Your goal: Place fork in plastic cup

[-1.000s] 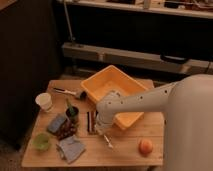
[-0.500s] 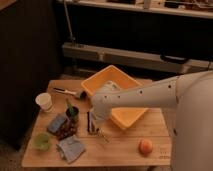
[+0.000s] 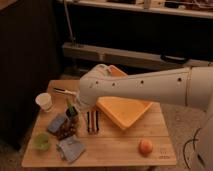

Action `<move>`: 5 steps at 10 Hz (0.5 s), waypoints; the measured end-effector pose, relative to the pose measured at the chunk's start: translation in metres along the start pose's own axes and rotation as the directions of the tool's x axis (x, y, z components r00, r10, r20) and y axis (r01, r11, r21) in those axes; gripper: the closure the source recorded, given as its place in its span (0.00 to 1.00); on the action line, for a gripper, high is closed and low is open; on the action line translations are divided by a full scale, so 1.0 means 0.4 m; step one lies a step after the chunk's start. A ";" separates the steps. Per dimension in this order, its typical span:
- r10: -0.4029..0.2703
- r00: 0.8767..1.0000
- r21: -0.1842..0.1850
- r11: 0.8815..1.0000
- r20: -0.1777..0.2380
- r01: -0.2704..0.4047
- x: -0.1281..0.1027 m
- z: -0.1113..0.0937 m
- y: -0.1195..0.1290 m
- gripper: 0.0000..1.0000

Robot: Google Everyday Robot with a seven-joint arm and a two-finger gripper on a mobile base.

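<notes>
My white arm reaches in from the right across the wooden table. The gripper hangs down from the wrist, white, left of the yellow bin and high over the table. The light-green plastic cup stands at the front left corner, well to the left of and nearer than the gripper. I cannot make out the fork; it is hidden or lost against the gripper.
A yellow bin sits at the table's back right under my arm. A white cup, a black-handled utensil, a small dark cup, a grey-blue packet, a grey cloth and an orange fruit lie around.
The arm and gripper have shifted a little to the left over the table. A thin silvery piece below the gripper earlier no longer shows.
</notes>
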 end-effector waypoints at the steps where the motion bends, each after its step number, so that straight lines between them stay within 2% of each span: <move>1: -0.016 0.999 -0.032 0.999 0.042 0.017 -0.041 0.000 0.032 1.00; 2: -0.039 0.994 -0.094 0.994 0.107 0.049 -0.098 0.013 0.087 1.00; 4: -0.055 0.984 -0.176 0.981 0.167 0.085 -0.140 0.035 0.145 1.00; 5: -0.061 0.977 -0.264 0.958 0.205 0.115 -0.156 0.059 0.196 1.00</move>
